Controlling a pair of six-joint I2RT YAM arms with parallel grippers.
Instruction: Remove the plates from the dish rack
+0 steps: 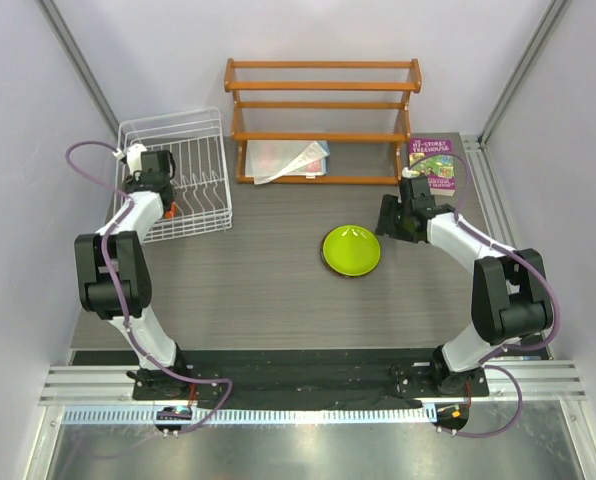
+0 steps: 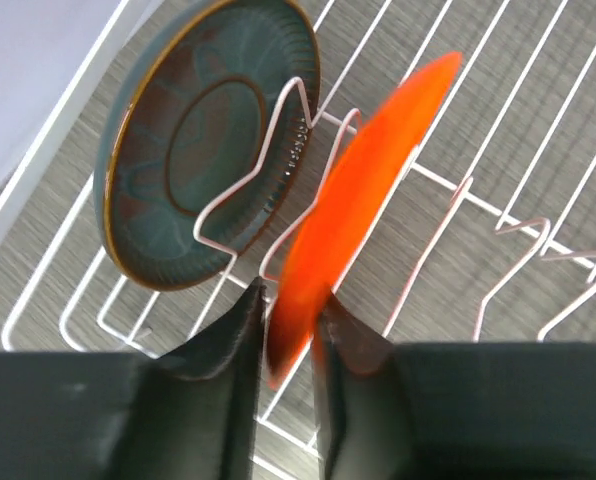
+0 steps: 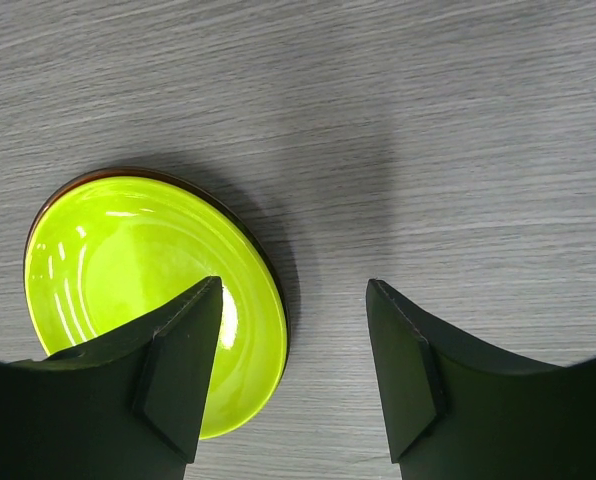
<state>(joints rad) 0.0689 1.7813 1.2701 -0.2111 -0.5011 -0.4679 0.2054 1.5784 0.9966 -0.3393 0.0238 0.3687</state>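
Observation:
The white wire dish rack stands at the back left. My left gripper reaches down into it and is shut on the upper rim of the orange plate, which stands on edge between the tines. The gripper also shows in the left wrist view. The teal blue plate leans upright in the rack just beside it. The lime green plate lies flat on the table; a dark rim shows under its edge. My right gripper is open and empty just right of it. The dark red plate is not plainly seen.
An orange-brown wooden tiered shelf stands at the back centre, with a pale packet on its bottom tier. A purple book lies at the back right. Grey walls close in the left and right sides.

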